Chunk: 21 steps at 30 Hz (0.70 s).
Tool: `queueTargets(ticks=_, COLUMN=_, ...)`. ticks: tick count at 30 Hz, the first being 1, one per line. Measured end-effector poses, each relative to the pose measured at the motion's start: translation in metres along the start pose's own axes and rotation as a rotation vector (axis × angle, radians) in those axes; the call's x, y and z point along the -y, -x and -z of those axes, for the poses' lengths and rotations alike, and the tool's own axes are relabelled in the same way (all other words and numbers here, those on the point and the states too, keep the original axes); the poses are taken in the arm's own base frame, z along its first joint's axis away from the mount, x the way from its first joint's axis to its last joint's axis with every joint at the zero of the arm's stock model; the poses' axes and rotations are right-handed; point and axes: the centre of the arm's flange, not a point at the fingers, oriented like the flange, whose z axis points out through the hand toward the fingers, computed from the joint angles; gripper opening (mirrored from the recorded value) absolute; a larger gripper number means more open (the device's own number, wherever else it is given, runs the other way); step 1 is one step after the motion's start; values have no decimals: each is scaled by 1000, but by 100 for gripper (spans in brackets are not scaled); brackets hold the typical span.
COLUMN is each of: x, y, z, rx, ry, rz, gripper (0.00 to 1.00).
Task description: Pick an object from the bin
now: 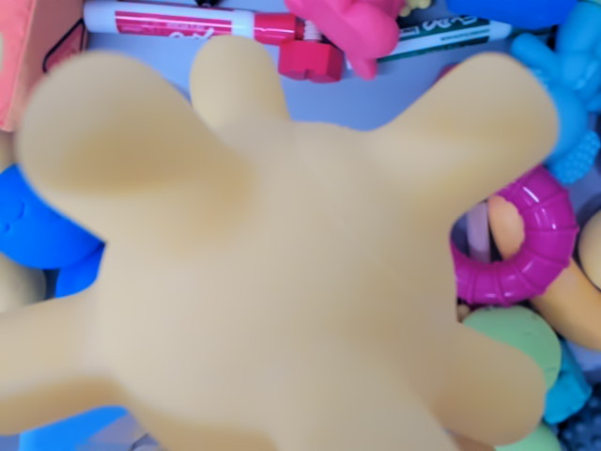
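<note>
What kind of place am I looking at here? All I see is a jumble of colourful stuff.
Probably a bin of mixed items for robot picking practice. A blurred yellow toy fills the view, very near the camera; behind it lie a red marker, a pink ring and blue toys.

Wrist view, downward, close above bin
</note>
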Motion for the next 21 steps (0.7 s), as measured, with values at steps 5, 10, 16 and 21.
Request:
queueTargets(ticks=5, x=0, y=0, z=17, rx=1, ry=1, rz=0, gripper=0)
queueTargets(ticks=10, x=0, y=0, z=36, rx=0, ry=0, rz=0, gripper=0)
queueTargets(ticks=16, x=0, y=0, z=52, rx=0, ry=1, rz=0, gripper=0)
queueTargets(ticks=21, x=0, y=0, z=64, rx=0, ry=1, rz=0, gripper=0)
